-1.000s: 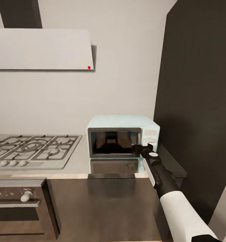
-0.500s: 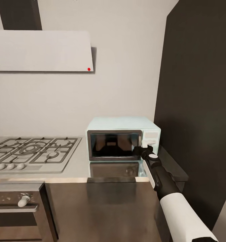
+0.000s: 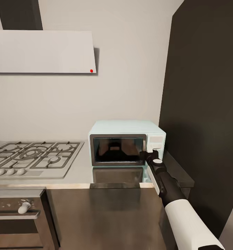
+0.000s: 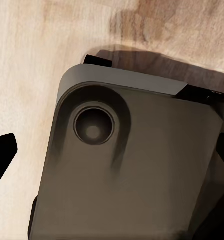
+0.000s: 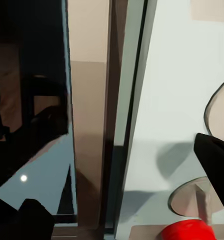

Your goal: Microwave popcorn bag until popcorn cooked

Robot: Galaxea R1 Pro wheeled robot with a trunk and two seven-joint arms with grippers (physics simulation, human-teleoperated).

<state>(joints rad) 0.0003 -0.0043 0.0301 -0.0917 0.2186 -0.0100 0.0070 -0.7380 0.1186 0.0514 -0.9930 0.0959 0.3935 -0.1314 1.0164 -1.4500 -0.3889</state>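
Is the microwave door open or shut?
Shut: the microwave door's dark glass sits flush in its frame, with the right gripper at its right edge.

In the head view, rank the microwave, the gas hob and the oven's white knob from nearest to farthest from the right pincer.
1. Microwave: the right pincer is at its front, by the door's right edge.
2. Gas hob: on the countertop, left of the microwave.
3. Oven's white knob: far left, below the hob.

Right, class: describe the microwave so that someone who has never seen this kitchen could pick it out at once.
Find the tall dark panel at the right end of the countertop. The microwave stands just left of it, against the wall. Unlike the flat gas hob beside it, it is a pale mint-blue box with a dark glass door.
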